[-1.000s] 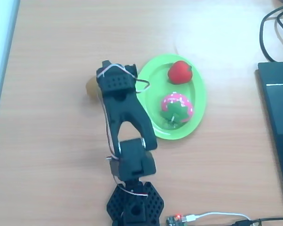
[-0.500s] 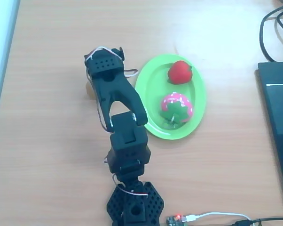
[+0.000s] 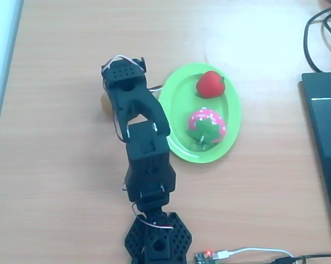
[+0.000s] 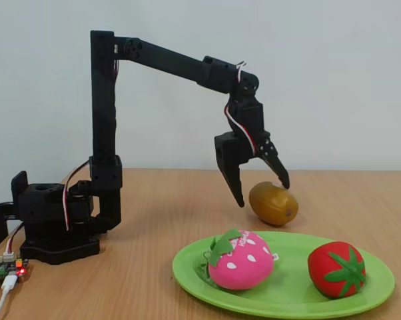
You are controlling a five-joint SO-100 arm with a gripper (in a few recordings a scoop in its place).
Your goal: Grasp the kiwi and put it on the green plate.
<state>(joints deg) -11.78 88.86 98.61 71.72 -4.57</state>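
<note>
Kiwi (image 4: 273, 203) on table, off green plate (image 4: 377, 280), just at its 9 o'clock in overhead view. Gripper (image 4: 260, 190) spread apart above it, empty. Likely light, smooth, slippery: you should pinch across its short middle.

In the fixed view, the kiwi (image 4: 274, 203) is set on the table (image 4: 154, 200) behind the plate (image 4: 287, 293), apart from its rim. The gripper (image 4: 262, 189) is held over the kiwi's left part. On the plate, the dotted fruit (image 4: 240, 261) is placed left and the strawberry (image 4: 335, 268) right. The arm's base (image 4: 50, 227) is seated toward the table's left edge.
</note>
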